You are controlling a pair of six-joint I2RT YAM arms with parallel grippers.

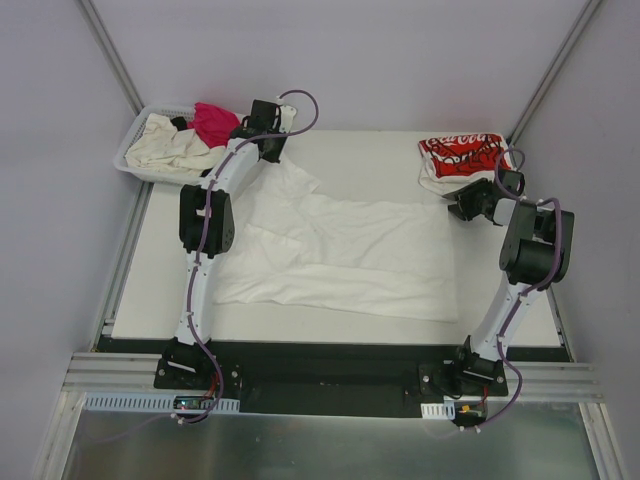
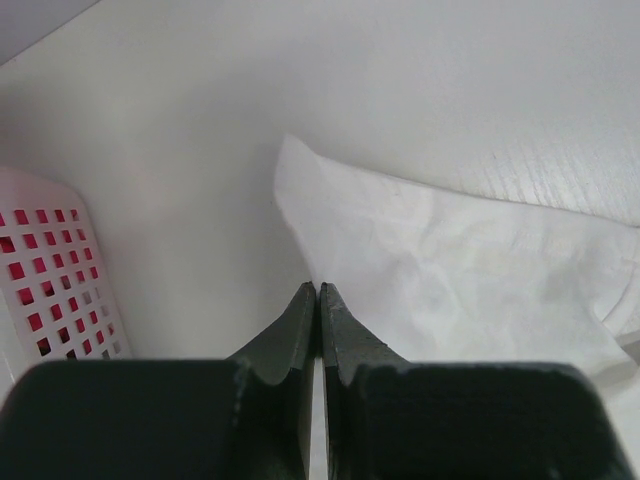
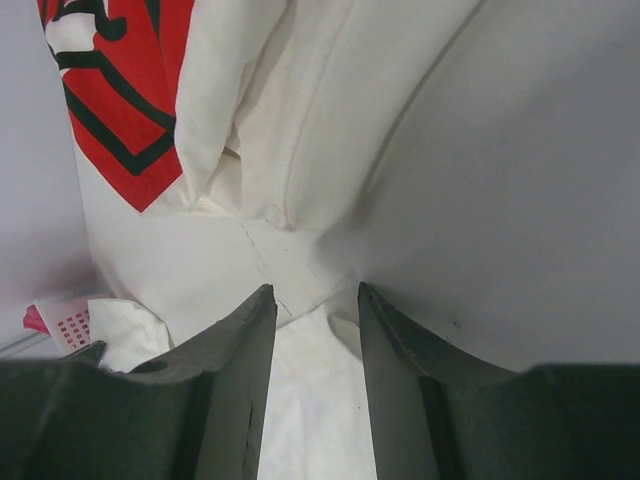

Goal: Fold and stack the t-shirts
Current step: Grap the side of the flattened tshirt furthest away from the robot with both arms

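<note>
A large plain white t-shirt [image 1: 340, 250] lies spread across the table's middle. My left gripper [image 1: 268, 140] is at its far left corner beside the basket. In the left wrist view the gripper [image 2: 318, 288] is shut, its tips pinching the white t-shirt's [image 2: 450, 270] edge. A folded white t-shirt with red print [image 1: 462, 155] lies at the far right. My right gripper [image 1: 470, 205] is just in front of it. In the right wrist view the gripper [image 3: 315, 290] is open and low over white cloth [image 3: 310, 400], below the red-print shirt [image 3: 120, 90].
A white slotted basket [image 1: 128, 160] at the far left corner holds a cream shirt [image 1: 175, 148], a magenta one [image 1: 213, 120] and a bit of black cloth. The basket wall [image 2: 50, 270] shows close on the left of my left gripper. Grey walls enclose the table.
</note>
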